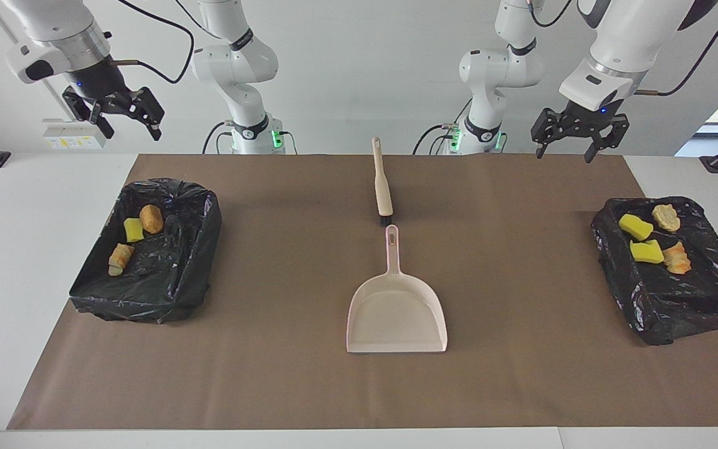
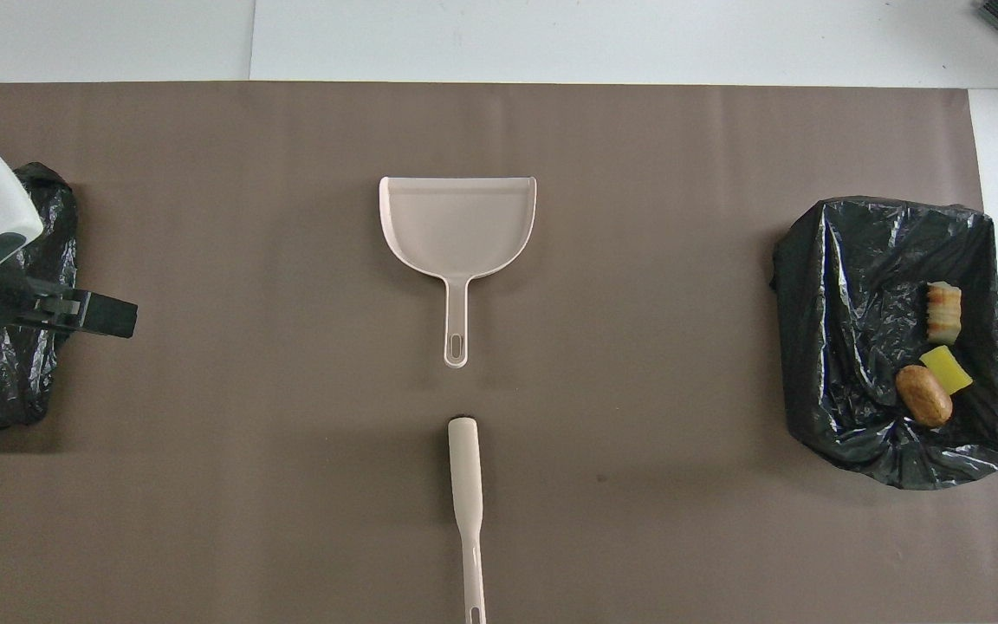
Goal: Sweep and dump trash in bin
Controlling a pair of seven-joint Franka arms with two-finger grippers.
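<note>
Brown paper (image 1: pixel 284 374) covers our table, with the beige dustpan (image 1: pixel 396 315) and brush (image 1: pixel 382 181) lying mid-table, clear of everything else. We see trash scraps (image 1: pixel 649 240) in the black-lined bin (image 1: pixel 677 312) at the left arm's end, more scraps (image 1: pixel 134 231) in the other bin (image 1: pixel 147 293). Our left gripper (image 1: pixel 574 138) and right gripper (image 1: pixel 123 120) hang raised, jaws apart, empty.

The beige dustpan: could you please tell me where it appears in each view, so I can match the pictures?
Facing view: dustpan at centre, pan toward the bottom edge, handle pointing up at the brush.
Overhead view: dustpan above centre, pan toward the top, handle pointing down at the brush.
Shared landmark: the brush, lying in line with the handle, nearer the robots.
</note>
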